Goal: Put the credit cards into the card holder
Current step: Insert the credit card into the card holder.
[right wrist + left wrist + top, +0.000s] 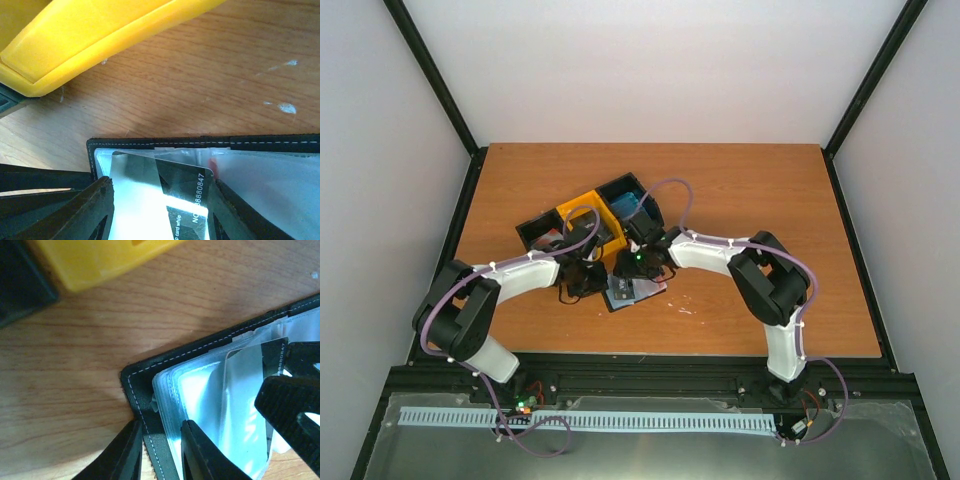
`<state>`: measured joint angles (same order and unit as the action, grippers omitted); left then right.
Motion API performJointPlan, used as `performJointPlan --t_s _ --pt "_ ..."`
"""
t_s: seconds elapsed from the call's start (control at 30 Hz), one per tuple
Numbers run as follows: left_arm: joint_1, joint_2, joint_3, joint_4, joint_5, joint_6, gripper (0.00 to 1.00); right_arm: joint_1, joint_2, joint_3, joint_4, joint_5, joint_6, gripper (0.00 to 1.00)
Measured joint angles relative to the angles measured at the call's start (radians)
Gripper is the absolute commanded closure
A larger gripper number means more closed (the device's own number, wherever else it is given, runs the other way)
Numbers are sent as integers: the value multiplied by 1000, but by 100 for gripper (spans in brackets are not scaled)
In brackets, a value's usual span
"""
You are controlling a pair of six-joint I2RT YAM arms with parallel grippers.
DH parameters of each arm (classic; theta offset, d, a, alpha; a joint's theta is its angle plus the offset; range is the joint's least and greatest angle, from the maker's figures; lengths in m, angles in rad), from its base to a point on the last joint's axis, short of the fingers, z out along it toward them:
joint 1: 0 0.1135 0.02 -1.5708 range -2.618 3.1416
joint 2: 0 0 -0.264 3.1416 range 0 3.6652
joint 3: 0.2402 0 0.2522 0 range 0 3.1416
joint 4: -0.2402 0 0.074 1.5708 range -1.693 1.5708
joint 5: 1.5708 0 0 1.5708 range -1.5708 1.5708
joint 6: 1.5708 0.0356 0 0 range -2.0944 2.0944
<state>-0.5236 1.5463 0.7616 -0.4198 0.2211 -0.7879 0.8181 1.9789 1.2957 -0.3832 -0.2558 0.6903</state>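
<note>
The black card holder (628,293) lies open on the table, its pale clear pockets facing up. My left gripper (588,282) is part open astride its stitched corner edge (145,375), with one finger outside the cover and one on the pockets (161,432). My right gripper (640,266) is part open around a dark credit card (187,182) printed with white numbers. It holds the card tilted, with the leading edge at the pocket openings of the holder (150,144). A red card edge (212,164) shows inside one pocket. The dark card (273,354) and a right finger (292,400) also show in the left wrist view.
The black-and-yellow three-compartment tray (586,213) stands just behind the holder, and its yellow wall is close in both wrist views (100,260) (100,40). A blue card (627,205) lies in its right compartment. Both arms crowd the table centre.
</note>
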Motion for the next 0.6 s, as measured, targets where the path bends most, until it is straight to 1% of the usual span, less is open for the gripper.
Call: performJointPlan --t_s 0.37,0.47,0.6 --pt "1 3 2 -2 3 5 75 -45 -43 -111 144 -119 68 50" --pt "1 5 5 -3 3 6 76 -45 -62 -127 143 -105 80 50" --pt "1 7 11 -14 3 10 75 -45 -88 -127 117 -45 82 51"
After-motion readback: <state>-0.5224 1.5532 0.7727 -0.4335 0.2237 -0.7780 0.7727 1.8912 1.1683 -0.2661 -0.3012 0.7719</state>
